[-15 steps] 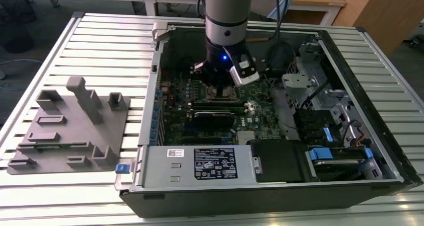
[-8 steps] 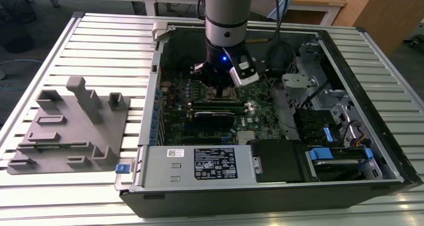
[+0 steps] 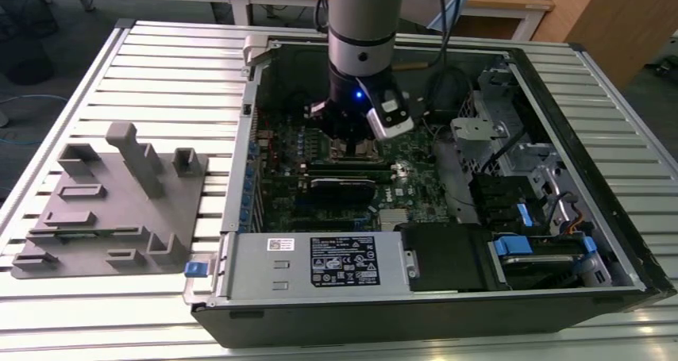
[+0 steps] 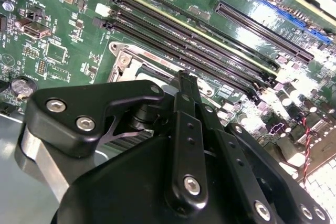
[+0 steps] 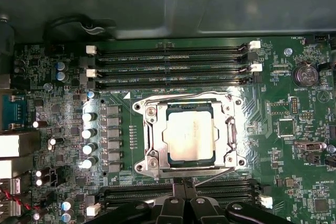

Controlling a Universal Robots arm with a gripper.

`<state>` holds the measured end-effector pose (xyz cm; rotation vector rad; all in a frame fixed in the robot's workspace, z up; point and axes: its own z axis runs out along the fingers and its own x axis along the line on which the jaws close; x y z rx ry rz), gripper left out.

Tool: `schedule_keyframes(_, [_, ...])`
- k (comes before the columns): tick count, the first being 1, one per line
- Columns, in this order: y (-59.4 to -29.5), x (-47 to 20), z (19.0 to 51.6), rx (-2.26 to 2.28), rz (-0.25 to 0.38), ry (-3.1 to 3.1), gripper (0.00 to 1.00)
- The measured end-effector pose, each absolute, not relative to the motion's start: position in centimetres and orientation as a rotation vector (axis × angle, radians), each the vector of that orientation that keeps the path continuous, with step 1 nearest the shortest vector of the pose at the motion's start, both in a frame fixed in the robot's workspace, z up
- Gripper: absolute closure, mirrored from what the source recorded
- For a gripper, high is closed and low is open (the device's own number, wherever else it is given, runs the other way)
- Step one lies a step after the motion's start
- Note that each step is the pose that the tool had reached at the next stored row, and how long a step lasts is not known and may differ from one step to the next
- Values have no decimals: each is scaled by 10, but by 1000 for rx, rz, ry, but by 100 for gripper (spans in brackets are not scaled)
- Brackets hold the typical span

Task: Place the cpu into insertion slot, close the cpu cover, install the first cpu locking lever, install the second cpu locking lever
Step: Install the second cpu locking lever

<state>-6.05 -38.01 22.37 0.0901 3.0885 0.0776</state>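
Note:
In the first wrist view the cpu (image 5: 189, 132) lies flat in the insertion slot (image 5: 149, 167), its silver face showing through the window of the cpu cover (image 5: 229, 129), which lies down over it. A thin wire lever (image 5: 178, 94) runs along one side of the socket and another lever (image 5: 215, 170) along the opposite side. My gripper (image 5: 184, 184) is shut and empty, its tips at the edge of the socket by that second lever. The second wrist view shows the gripper (image 4: 185, 80) just above the socket's silvery rim (image 4: 131, 61). In the exterior view the gripper (image 3: 350, 144) hangs over the motherboard.
Long black memory slots (image 5: 173, 66) flank the socket on two sides, and a row of capacitors (image 5: 89, 132) stands beside it. The open computer case's walls (image 3: 238, 178) surround the board. A power supply (image 3: 317, 258) sits at the front. A grey fixture (image 3: 111, 202) lies on the table at the exterior view's left.

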Motion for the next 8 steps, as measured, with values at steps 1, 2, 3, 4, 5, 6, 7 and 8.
schedule_keyframes(1, [-380,-60,223,90,78,3088,90])
schedule_keyframes(2, [-380,-60,222,90,78,3088,90])
schedule_keyframes(3, [-380,-60,222,90,78,3088,90])
schedule_keyframes(4, [-380,-60,221,90,78,3088,90])
schedule_keyframes(5, [-380,-60,220,90,78,3088,90])
schedule_keyframes(6, [-380,-61,219,90,78,3088,90])
schedule_keyframes(7, [-380,-61,219,90,78,3088,90])
schedule_keyframes(8, [-380,-61,218,90,78,3088,90])
